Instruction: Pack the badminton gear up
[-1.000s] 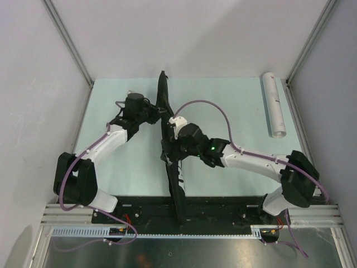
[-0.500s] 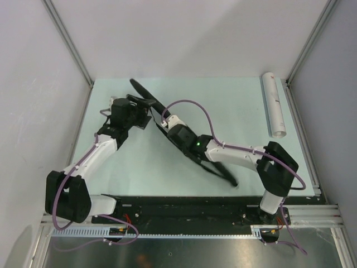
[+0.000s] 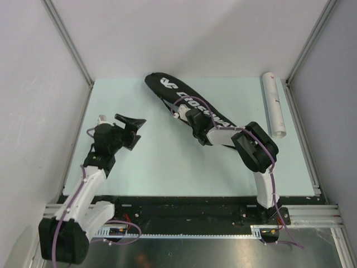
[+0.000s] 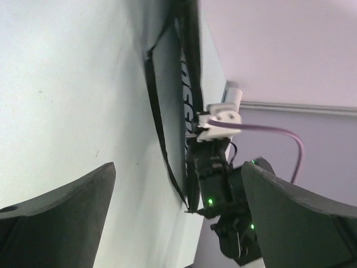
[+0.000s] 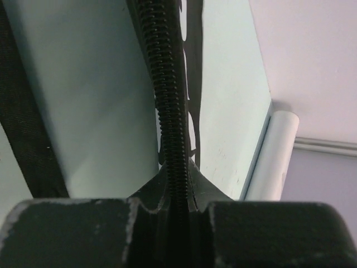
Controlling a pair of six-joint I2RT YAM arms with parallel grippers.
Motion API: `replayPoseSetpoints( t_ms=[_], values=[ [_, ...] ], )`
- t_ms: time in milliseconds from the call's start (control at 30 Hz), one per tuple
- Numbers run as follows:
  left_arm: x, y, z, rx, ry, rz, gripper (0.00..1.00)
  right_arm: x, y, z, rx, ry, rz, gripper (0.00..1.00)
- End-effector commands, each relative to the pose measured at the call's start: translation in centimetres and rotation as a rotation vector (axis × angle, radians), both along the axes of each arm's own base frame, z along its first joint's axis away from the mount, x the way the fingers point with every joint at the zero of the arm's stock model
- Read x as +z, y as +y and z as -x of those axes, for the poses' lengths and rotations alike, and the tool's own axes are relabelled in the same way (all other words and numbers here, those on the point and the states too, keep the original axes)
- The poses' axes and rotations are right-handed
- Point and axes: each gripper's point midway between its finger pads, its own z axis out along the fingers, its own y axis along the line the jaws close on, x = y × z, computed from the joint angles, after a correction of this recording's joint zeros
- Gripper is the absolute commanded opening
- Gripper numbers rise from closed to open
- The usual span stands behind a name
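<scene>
R fingers (image 5: 72, 226) tight on racket bag (image 3: 167, 85) zip edge (image 5: 170, 111) — L fingers (image 4: 56, 206) wide, empty.

Left arm (image 3: 89, 173): white links and black joints, rising from the near left corner of the tabletop and stretched along its left edge
Left wrist: turned so the tool faces the right edge
Left gripper (image 3: 136, 133): black fingers (image 4: 61, 201) spread wide, nothing between them, held above the left half of the tabletop
Right arm (image 3: 263, 173): based at the near edge right of centre, elbow folded high, forearm reaching toward the far middle
Right gripper (image 3: 182, 111): jaws pinched tight on the zip edge of the long black fabric racket bag (image 3: 163, 84)
</scene>
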Motion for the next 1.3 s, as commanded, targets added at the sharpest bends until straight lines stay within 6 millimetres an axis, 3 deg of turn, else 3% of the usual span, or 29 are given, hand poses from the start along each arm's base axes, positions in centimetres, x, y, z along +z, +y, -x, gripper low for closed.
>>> replayPoseSetpoints(
  t_ms=[0,33,67,100,133,300,333,367,467,533,567,600,633,667,767,800,833,867,900,1000,1033,1133,1267],
  values=[
    [1.9,0.2,1.8,-0.072,-0.154,-0.097,0.99,3.1,1.5,-1.7,0.065,-0.095,-0.012,0.1],
    [2.0,0.3,1.9,-0.092,-0.177,-0.14,0.98,2.9,1.9,-1.2,0.062,-0.071,-0.066,0.23],
    [2.6,0.3,1.9,-0.103,-0.197,-0.157,0.98,2.7,2.6,-0.7,0.099,-0.034,-0.109,0.59],
    [2.5,0.3,2.0,-0.113,-0.191,-0.168,0.98,3.3,2.5,-0.2,0.094,-0.012,-0.144,0.69],
    [2.7,0.1,2.1,-0.132,-0.201,-0.181,0.97,3.4,2.7,0.2,0.082,0.001,-0.194,0.99],
    [4.8,-0.2,1.6,-0.187,-0.277,-0.257,0.95,5.2,3.8,3.7,0.053,0.044,-0.254,0.98],
    [4.9,-0.2,1.5,-0.194,-0.29,-0.286,0.95,6.5,4.8,5.4,0.066,0.048,-0.288,0.97],
    [5.6,-0.2,1.4,-0.197,-0.31,-0.299,0.95,6.2,5.1,6.7,0.033,0.084,-0.351,0.97],
    [7.0,-1.7,1.4,-0.255,-0.367,-0.35,0.94,8.1,4.8,9.5,-0.05,0.173,-0.597,0.96],
    [7.7,-3.8,2.2,-0.332,-0.41,-0.375,0.94,7.9,5.3,11.7,-0.133,0.308,-0.847,1.0],
    [8.5,-4.5,2.4,-0.347,-0.436,-0.384,0.94,9.9,4.1,12.6,-0.154,0.303,-0.941,1.0],
    [8.8,-6.1,3.2,-0.404,-0.468,-0.401,0.94,8.9,3.6,14.0,-0.178,0.351,-0.993,1.0],
    [9.3,-6.8,3.7,-0.426,-0.49,-0.41,0.93,9.6,3.6,15.2,-0.152,0.386,-1.051,1.0],
    [10.0,-7.6,4.0,-0.449,-0.516,-0.413,0.94,12.3,2.6,16.2,-0.122,0.354,-1.118,1.0],
    [11.3,-10.1,5.7,-0.562,-0.569,-0.387,0.94,13.4,-0.8,18.0,-0.142,0.31,-1.137,1.0],
    [11.5,-11.3,6.6,-0.633,-0.584,-0.363,0.94,15.6,-2.3,19.0,-0.124,0.247,-1.151,1.0],
    [11.9,-12.0,7.2,-0.67,-0.601,-0.353,0.95,16.0,-4.1,19.1,-0.158,0.178,-1.116,1.0],
    [13.1,-12.6,7.7,-0.696,-0.644,-0.349,0.95,16.3,-5.3,20.0,-0.169,0.162,-1.095,1.0],
    [14.0,-13.6,9.0,-0.743,-0.708,-0.364,0.95,18.3,-6.6,20.9,-0.15,0.107,-1.12,1.0],
    [17.6,-14.9,11.9,-0.773,-0.88,-0.381,0.96,20.9,-9.2,23.0,-0.137,0.02,-1.17,1.0],
    [19.3,-14.6,12.8,-0.754,-0.94,-0.376,0.96,23.0,-10.5,24.4,-0.103,-0.038,-1.237,1.0],
    [23.6,-13.7,15.8,-0.732,-1.129,-0.318,0.96,26.5,-12.6,27.1,-0.009,-0.136,-1.337,1.0],
    [26.0,-12.4,17.3,-0.696,-1.22,-0.303,0.96,28.7,-14.8,28.8,0.043,-0.243,-1.379,1.0]
  ],
)
